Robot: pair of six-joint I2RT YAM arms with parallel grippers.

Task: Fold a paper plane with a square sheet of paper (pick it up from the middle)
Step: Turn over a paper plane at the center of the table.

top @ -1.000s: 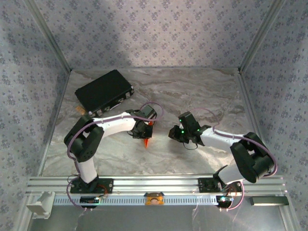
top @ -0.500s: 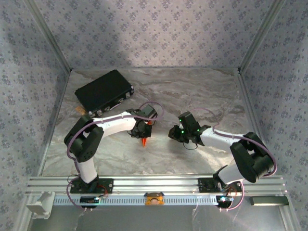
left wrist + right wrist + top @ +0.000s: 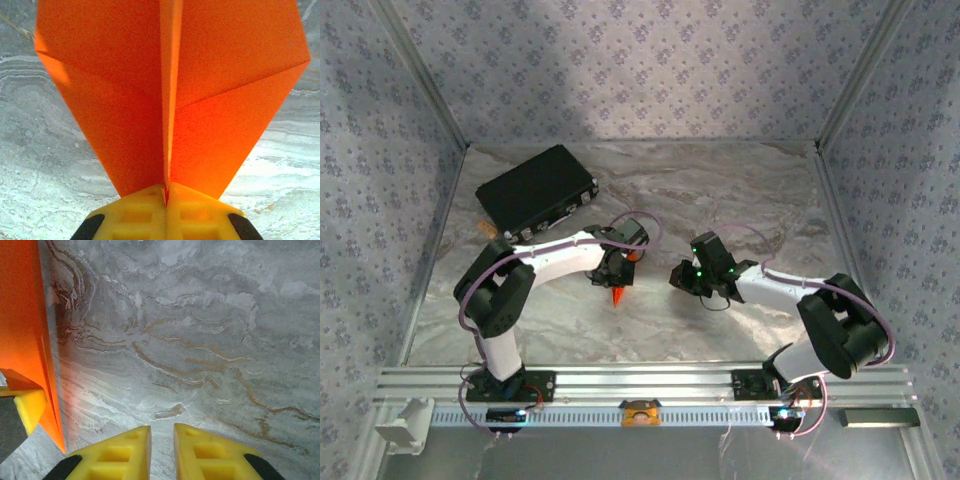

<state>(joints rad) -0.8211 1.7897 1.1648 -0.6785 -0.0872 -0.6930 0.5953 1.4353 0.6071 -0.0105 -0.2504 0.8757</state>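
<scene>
Near-right of the flat black rectangular case [image 3: 535,190], over the grey marble-pattern tabletop [image 3: 740,190]: narrow bright-orange folded paper plane [image 3: 618,294], carried by the left gripper [image 3: 614,274]

Left gripper fully closed, yellow fingers [image 3: 135,217] pressed together on the plane's centre fold

Left wrist view:
- paper plane [image 3: 120,100] fans out from the fingers, one wing panel each side
- centre crease runs straight up the frame, in line with the gripper [image 3: 166,200] axis
- diagonal fold line on each panel
- panels narrowest at the fingers, widest in the upper part of the frame; far end cut off by the frame edge

Top view:
- long axis runs roughly far-to-near across the table
- pointed end faces the near rail, away from the case
- a bit more orange shows on the case side of the gripper
- can't tell whether the point touches the tabletop or hangs over it

Right gripper [image 3: 682,277] sits further right of the case, past the plane, close to it but apart, aimed toward it

Right wrist view:
- its yellow fingers [image 3: 120,450] stand a narrow slot apart, nothing between them, bare marble underneath
- paper plane [image 3: 20,315] runs down the left edge as a long orange strip, tapering to a sharp point at lower left
- one yellow finger [image 3: 31,405] of the left gripper lies against that strip
</scene>
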